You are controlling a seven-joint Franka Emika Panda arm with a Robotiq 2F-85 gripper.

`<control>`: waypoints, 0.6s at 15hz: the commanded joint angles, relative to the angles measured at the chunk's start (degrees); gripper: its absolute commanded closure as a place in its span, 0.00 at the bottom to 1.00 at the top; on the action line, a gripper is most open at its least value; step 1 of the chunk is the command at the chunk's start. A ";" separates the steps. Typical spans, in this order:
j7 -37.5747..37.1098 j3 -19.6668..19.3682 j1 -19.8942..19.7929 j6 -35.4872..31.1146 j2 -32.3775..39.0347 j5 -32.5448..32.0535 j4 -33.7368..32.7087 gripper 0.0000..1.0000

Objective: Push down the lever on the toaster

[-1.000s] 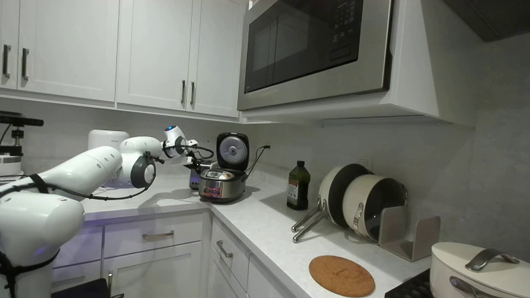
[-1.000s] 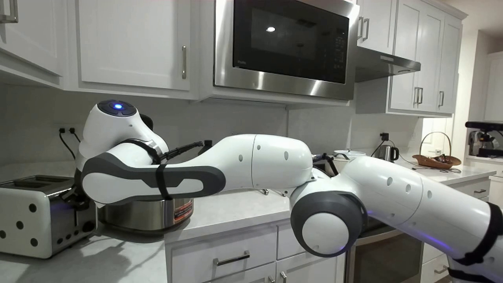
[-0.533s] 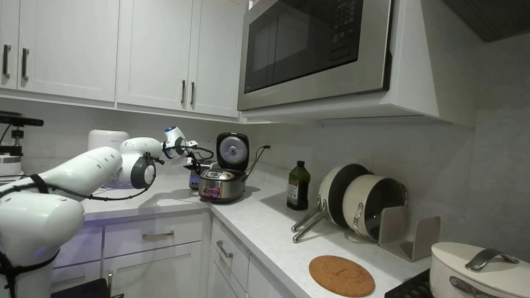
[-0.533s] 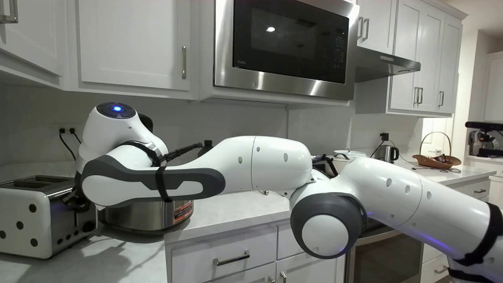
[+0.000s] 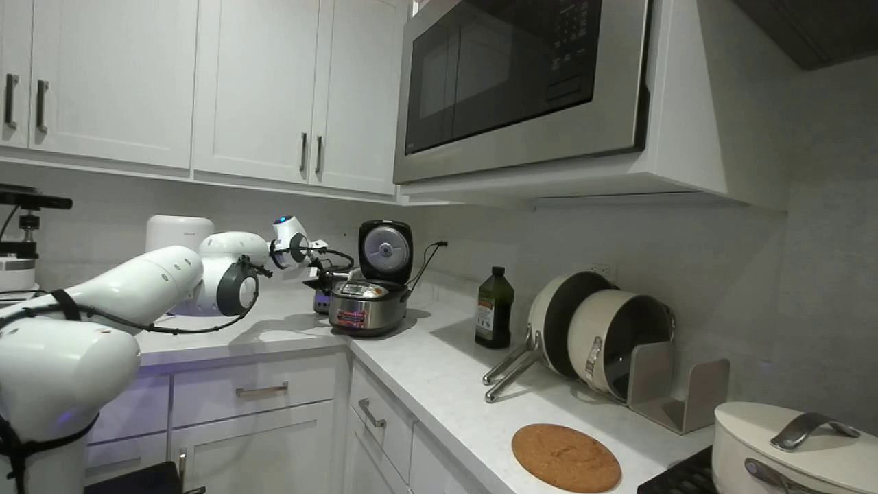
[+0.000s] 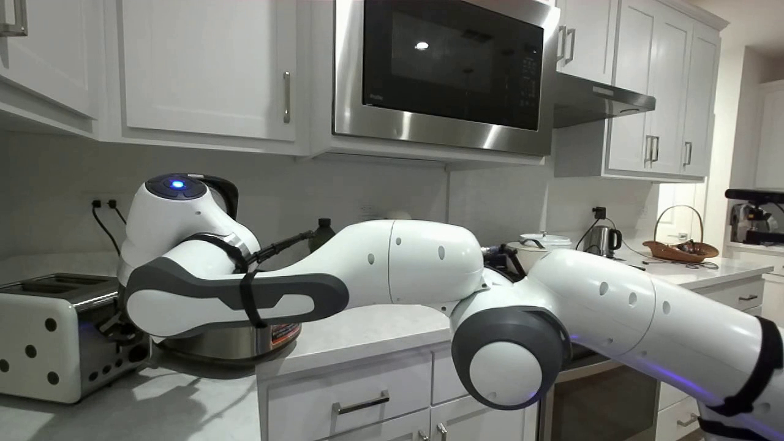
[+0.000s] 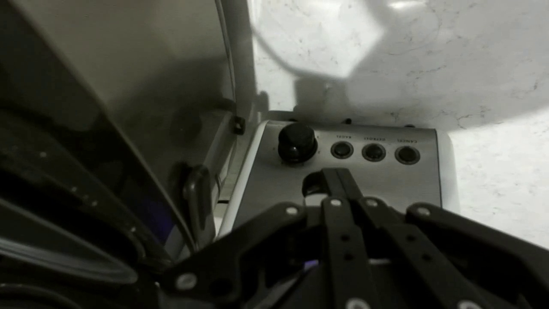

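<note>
Near the inside corner of the counter (image 5: 429, 360), toaster (image 6: 64, 340) is staying put just beside the rice cooker (image 5: 370, 312). Since half a second ago, robot arm (image 6: 422, 263) is riding lower in both exterior views, gripper (image 7: 336, 176) easing down before the silver front panel (image 7: 274, 189). Wrist view: jaws are lying closed against each other, control knob (image 7: 296, 143) showing past them. Whether they are touching the panel, cannot tell.

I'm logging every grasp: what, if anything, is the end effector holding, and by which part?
Nothing is held: the end effector is shut, with nothing visible between its jaws, in front of the toaster.
</note>
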State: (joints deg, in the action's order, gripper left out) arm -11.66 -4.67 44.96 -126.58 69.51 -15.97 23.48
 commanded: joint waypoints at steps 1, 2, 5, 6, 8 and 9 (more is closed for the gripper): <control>-0.65 -1.22 0.09 3.76 3.64 0.56 -5.23 1.00; -1.92 -1.09 0.31 0.32 -0.90 -0.45 3.06 1.00; -1.88 -1.05 0.28 0.40 -0.72 -0.40 3.11 1.00; -1.84 -1.05 0.25 0.43 -0.70 -0.39 3.13 1.00; -1.86 -1.06 0.27 0.55 -0.63 -0.40 3.21 1.00; -1.90 -1.10 0.28 0.59 -0.56 -0.43 3.24 1.00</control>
State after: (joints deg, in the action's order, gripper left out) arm -11.67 -4.67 44.98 -126.29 69.94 -15.96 23.30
